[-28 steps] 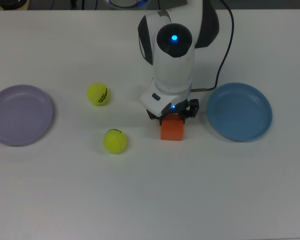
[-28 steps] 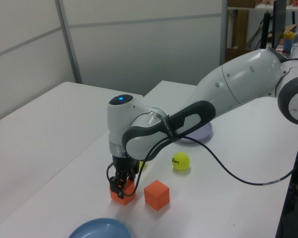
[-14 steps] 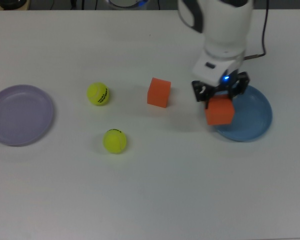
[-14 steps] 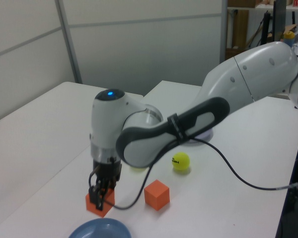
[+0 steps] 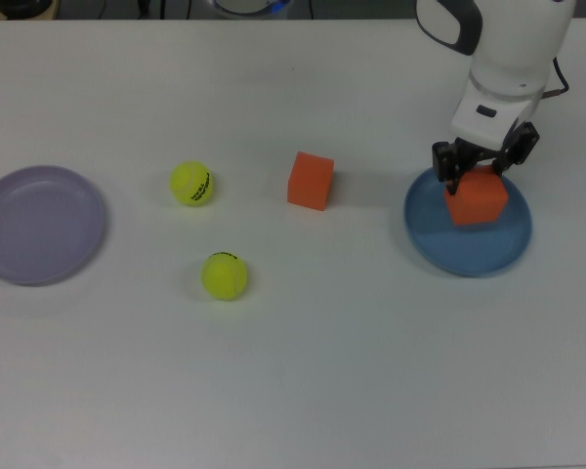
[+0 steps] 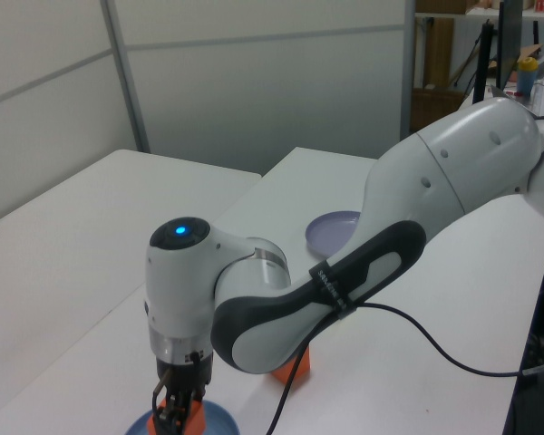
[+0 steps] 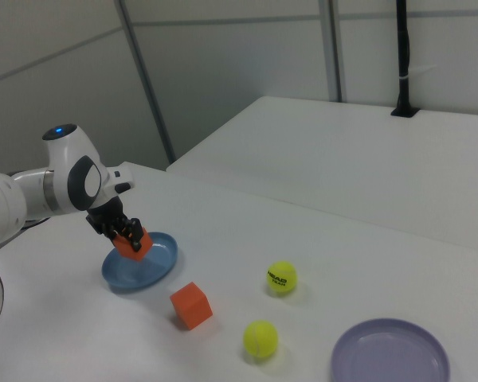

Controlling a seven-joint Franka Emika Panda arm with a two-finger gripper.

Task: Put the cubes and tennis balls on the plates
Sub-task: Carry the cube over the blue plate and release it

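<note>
Gripper (image 5: 481, 168) is holding one orange cube (image 5: 476, 198), fingers clamped on its upper part, the cube hanging tilted over the blue plate (image 5: 439, 244). From the right view the cube (image 7: 131, 243) seems to be clear of the plate's (image 7: 163, 263) surface, though only just; I cannot tell for sure. Judging by this, the step in hand is delivering the first cube: what it calls for next is lowering a little, opening the fingers, then lifting straight up so the tilted cube is not dragged over the rim. The second cube (image 5: 311, 181) is sitting on the table (image 5: 303, 371) between the plates, and two tennis balls, one further back (image 5: 191, 184) and one nearer (image 5: 225, 276), are lying toward the lavender plate (image 5: 39, 264), which is bare. The top view is giving the whole layout and the cube's place inside the blue rim. The left view is losing the balls behind the arm's (image 6: 344, 272) bulk and showing only a corner of the second cube (image 6: 295, 367). The right view alone is showing height above the plate.
</note>
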